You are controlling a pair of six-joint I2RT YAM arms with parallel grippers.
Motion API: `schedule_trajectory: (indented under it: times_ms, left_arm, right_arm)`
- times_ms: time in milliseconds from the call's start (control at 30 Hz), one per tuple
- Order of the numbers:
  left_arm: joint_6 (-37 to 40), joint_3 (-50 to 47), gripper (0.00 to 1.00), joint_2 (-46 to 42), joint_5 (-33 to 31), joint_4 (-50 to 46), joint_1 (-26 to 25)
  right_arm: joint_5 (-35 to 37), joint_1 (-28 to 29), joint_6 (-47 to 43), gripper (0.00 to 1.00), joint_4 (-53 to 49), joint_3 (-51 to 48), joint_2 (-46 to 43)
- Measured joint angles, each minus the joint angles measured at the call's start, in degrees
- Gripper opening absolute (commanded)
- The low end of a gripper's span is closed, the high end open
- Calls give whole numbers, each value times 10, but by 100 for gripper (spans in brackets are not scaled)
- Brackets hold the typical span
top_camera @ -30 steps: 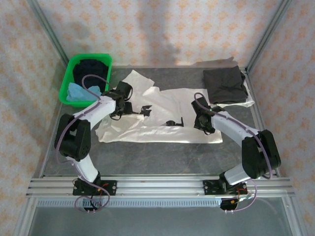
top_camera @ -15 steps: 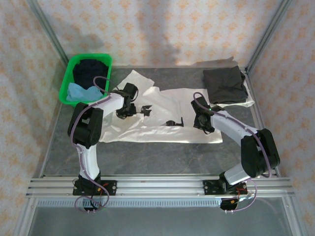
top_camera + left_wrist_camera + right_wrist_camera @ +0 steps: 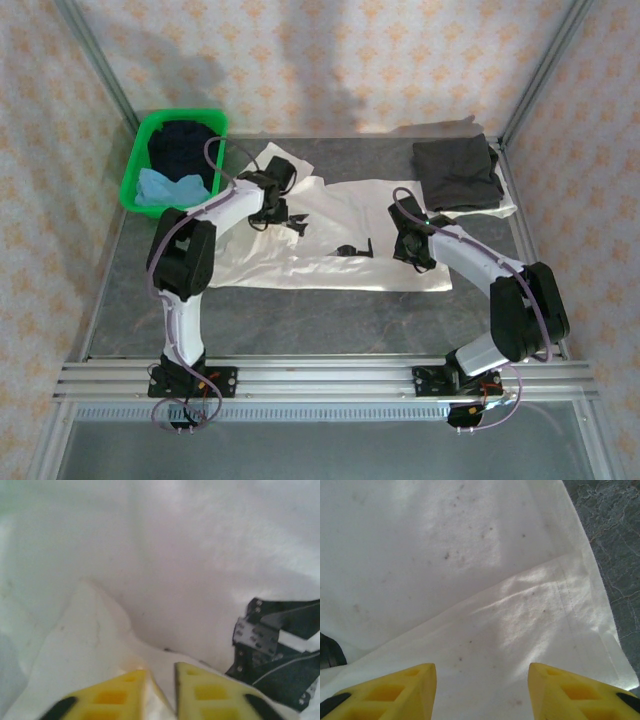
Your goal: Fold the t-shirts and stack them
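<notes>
A: Where is the large off-white cloth t-shirt with small black prints (image 3: 340, 270)?
B: It lies spread on the grey speckled table (image 3: 330, 325).
A: And the tools?
B: The left gripper (image 3: 161, 669) has its yellow fingers nearly together at a raised fold; whether it grips, I cannot tell. The right gripper (image 3: 481, 667) is released and is part open over the hem.
</notes>
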Motion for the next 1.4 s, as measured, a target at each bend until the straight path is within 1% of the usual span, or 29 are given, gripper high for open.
schedule_trajectory:
  times_ms: [33,100,167,200,300,433,533,600,667,767,933,1000,1133,1233,1300,1400]
  left_arm:
    - [2,0,51,6,-5,0,0]
    - [1,-4,57,11,-11,-5,2]
    - [-2,-12,69,7,-19,-9,5]
    - [-3,-20,73,0,-23,-10,6]
    - [-11,-61,79,-47,-35,-12,13]
    - [-25,-143,79,-158,-48,-9,25]
    - [-42,-211,78,-218,-47,2,35]
    - [-54,-257,76,-230,-45,11,42]
    - [-67,-304,72,-229,-39,22,51]
    - [-91,-375,68,-231,-23,33,80]
    - [-124,-447,64,-307,1,63,139]
    - [-133,-467,64,-320,8,66,150]
    - [-143,-487,64,-354,22,65,156]
    - [-144,-489,70,-382,29,50,156]
    - [-142,-483,74,-409,29,34,155]
    - [-140,-439,75,-424,26,11,137]
  right_arm:
    - [1,0,0,51,0,0,0]
    - [4,0,0,51,0,0,0]
    - [7,0,0,51,0,0,-1]
    - [8,0,0,51,0,0,-1]
    - [8,0,0,51,0,0,-3]
    - [8,0,0,51,0,0,-3]
    - [8,0,3,51,2,-2,-3]
    - [8,0,6,51,10,-11,-3]
    - [6,0,10,51,12,-21,0]
    - [9,0,23,51,11,-30,12]
    - [6,-19,52,51,12,-72,14]
    - [-1,-30,64,51,11,-90,14]
    - [-10,-33,87,51,19,-112,-2]
    - [-27,-33,96,51,13,-126,-29]
    - [-33,-33,95,52,9,-125,-53]
    - [-39,-33,90,52,9,-98,-74]
